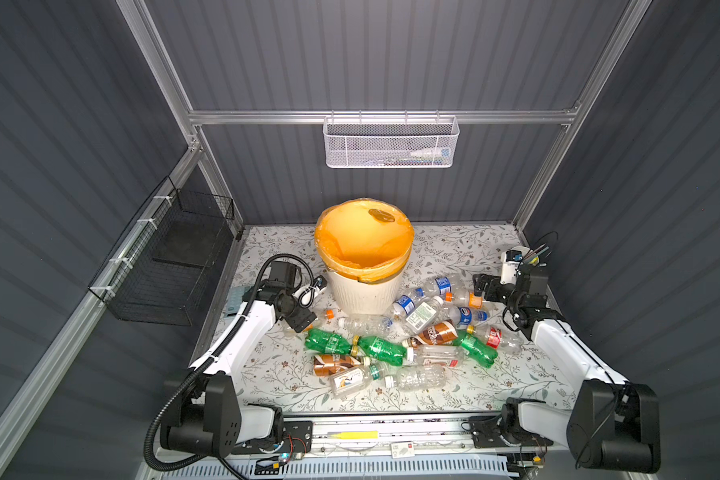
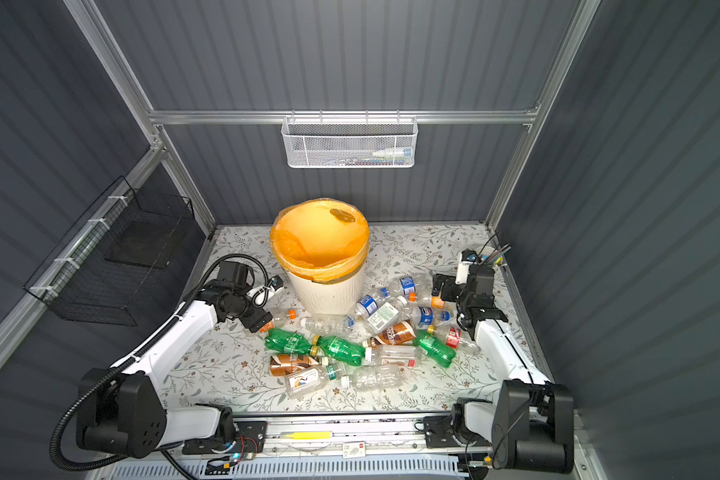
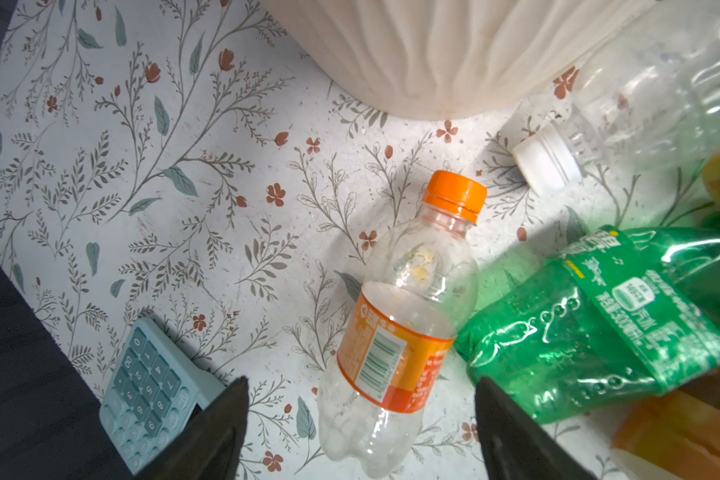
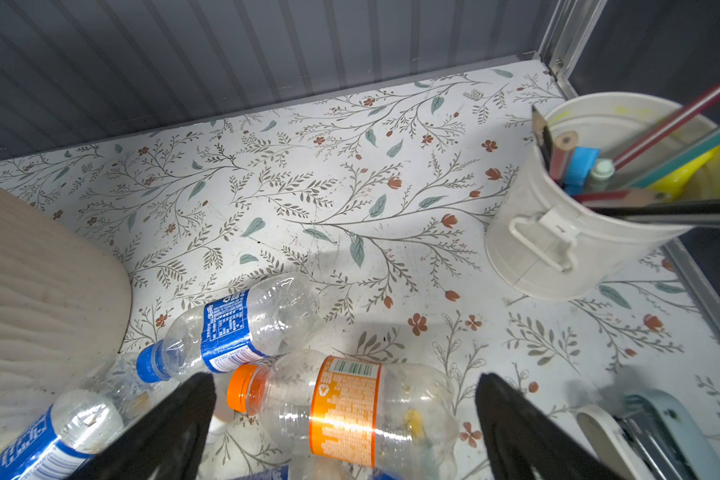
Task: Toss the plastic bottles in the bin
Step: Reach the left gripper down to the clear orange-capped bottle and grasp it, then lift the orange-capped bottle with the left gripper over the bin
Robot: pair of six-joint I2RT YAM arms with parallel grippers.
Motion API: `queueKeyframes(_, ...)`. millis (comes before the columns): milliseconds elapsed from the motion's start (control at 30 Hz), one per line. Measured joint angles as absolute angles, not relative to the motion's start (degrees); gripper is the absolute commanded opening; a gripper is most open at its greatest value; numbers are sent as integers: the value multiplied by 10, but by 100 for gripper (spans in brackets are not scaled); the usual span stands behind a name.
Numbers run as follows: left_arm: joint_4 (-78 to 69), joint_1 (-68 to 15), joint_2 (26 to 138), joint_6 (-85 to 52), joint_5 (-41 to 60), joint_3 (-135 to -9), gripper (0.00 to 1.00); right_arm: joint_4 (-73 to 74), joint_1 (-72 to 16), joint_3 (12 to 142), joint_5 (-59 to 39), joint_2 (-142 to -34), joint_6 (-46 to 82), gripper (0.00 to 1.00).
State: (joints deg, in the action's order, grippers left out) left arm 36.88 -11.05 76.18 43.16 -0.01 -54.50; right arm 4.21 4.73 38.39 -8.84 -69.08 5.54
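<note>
Left end effector [image 3: 360, 380]: jaws apart, straddling orange-capped bottle [image 3: 395, 316] lying on tabletop [image 3: 175, 257] near bin [image 3: 433, 54]; right end effector [image 4: 346, 376]: jaws wide apart above orange-labelled bottle [image 4: 350, 415].

Pen cup [image 4: 558, 249] by right wall; calculator [image 3: 150, 390] on floral mat [image 3: 142, 166].

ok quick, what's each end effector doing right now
left end effector: open, jaws either side of the orange-capped bottle, not gripping it.
right end effector: open, holding nothing, above an orange-labelled bottle.
</note>
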Motion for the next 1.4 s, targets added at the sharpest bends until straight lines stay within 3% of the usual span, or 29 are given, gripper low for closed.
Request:
queueKeyframes(700,357,-122,858,407,-45,-539,77,42,47,384,-89,-697,55,99)
queueKeyframes(900,345,-123,891,385,-63,-546,70,42,47,384,-89,-697,55,99)
queueKeyframes(1100,329,-123,936,359,-69,-566,71,42,47,384,-88,-701,53,99)
queueKeyframes(1400,322,-123,999,303,-79,-629,39,42,47,384,-88,-703,53,99)
